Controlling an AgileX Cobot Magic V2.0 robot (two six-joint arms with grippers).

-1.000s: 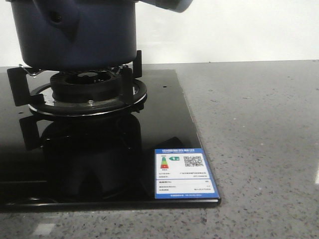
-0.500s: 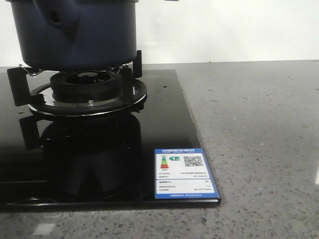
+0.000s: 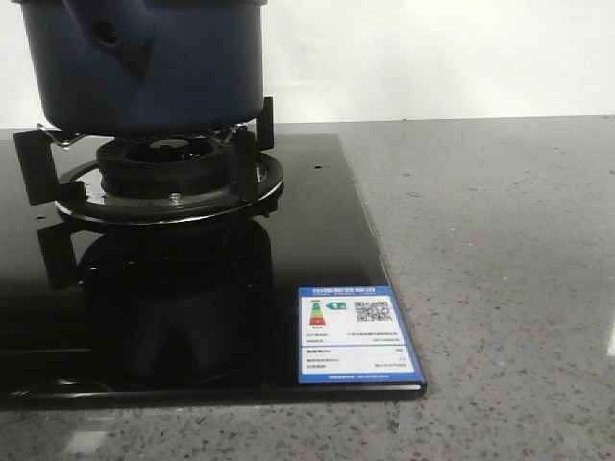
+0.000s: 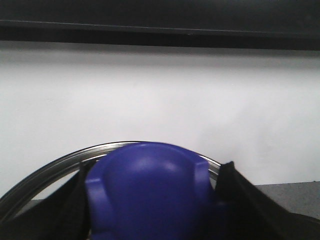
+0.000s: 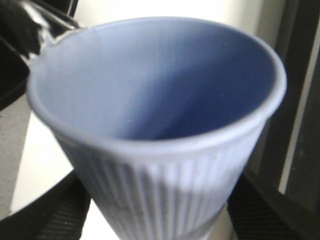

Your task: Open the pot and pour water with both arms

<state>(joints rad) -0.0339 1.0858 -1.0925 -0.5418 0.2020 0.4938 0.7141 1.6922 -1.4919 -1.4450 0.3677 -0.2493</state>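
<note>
Pot [image 3: 144, 62], dark navy, sits on the burner grate [image 3: 163, 178] of the black glass hob [image 3: 317, 250], at roughly 10 o'clock in the front view; its stubby handle [image 3: 106, 36] faces the camera. Left pincer [image 4: 150, 210] is closed around the blue lid knob [image 4: 147, 190], the lid's metal rim [image 4: 55, 167] behind it. Right pincer [image 5: 155, 220] grips the pale blue ribbed cup [image 5: 160, 115] tipped well over on its side. Grey speckled bench [image 3: 500, 269] extends toward 3 o'clock.
</note>
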